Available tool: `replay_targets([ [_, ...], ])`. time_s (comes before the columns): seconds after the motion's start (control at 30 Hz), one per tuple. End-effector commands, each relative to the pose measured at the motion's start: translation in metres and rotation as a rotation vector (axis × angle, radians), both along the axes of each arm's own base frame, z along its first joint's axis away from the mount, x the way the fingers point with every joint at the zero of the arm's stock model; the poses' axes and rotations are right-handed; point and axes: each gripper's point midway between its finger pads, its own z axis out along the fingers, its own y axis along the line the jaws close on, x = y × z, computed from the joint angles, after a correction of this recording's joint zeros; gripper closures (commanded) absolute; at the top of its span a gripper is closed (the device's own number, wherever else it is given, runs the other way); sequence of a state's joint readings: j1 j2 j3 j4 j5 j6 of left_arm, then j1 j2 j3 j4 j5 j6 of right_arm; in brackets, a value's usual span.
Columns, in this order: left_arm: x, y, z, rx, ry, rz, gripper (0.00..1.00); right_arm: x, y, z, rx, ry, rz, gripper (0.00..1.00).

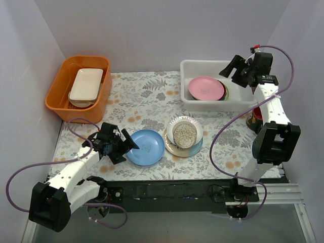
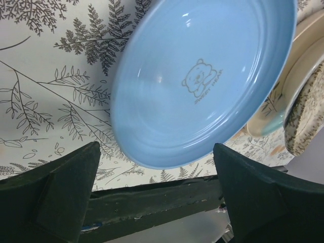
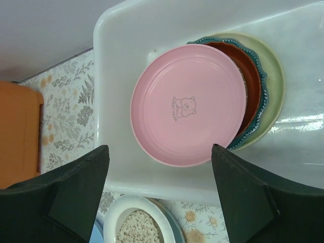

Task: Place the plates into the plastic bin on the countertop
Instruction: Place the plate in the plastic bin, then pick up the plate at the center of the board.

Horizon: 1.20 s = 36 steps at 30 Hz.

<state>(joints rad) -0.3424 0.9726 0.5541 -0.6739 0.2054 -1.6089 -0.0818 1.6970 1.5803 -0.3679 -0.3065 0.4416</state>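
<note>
A light blue plate (image 1: 145, 147) lies on the leaf-print countertop (image 1: 147, 98); it also shows in the left wrist view (image 2: 202, 76). My left gripper (image 1: 126, 147) is open just left of its rim, empty. A stack with a speckled plate (image 1: 185, 131) on a white one stands to its right. The white plastic bin (image 1: 188, 68) holds a pink plate (image 1: 206, 88) on top of red-brown, teal scalloped and cream plates (image 3: 255, 86). My right gripper (image 1: 229, 71) hovers open and empty above the bin.
An orange tub (image 1: 61, 93) with a white rectangular dish (image 1: 86, 84) stands at the back left. A dark red object (image 1: 253, 119) sits by the right arm. The table's black front edge (image 2: 152, 200) runs some way in front of my left fingers, toward the viewer.
</note>
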Motion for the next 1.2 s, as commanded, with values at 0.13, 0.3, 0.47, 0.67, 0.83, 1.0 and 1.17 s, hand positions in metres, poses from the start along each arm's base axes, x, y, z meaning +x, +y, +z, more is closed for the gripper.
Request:
replay_targets([
  [0.13,0.005,0.006,-0.012,0.051,0.012,0.019,0.12,-0.016,0.021,0.032,-0.008,-0.073,0.052,0.12],
  [0.3,0.006,0.005,-0.019,0.057,0.027,0.021,0.23,-0.023,0.037,0.022,-0.011,-0.055,0.090,0.12],
  [0.47,0.006,0.003,-0.029,0.055,0.041,0.021,0.32,-0.036,0.067,0.008,-0.017,-0.031,0.153,0.12],
  [0.67,0.004,0.000,-0.041,0.058,0.061,0.016,0.50,-0.056,0.094,-0.006,-0.011,-0.006,0.212,0.12],
  [0.83,-0.003,0.001,-0.051,0.083,0.085,0.024,0.73,-0.075,0.106,-0.016,0.010,0.006,0.238,0.12],
  [1.0,-0.009,0.001,-0.059,0.087,0.111,0.032,0.99,-0.094,0.119,-0.022,0.033,0.025,0.270,0.12],
  [1.17,-0.010,0.001,-0.059,0.080,0.105,0.044,1.00,-0.117,0.134,-0.028,0.042,0.035,0.313,0.12],
])
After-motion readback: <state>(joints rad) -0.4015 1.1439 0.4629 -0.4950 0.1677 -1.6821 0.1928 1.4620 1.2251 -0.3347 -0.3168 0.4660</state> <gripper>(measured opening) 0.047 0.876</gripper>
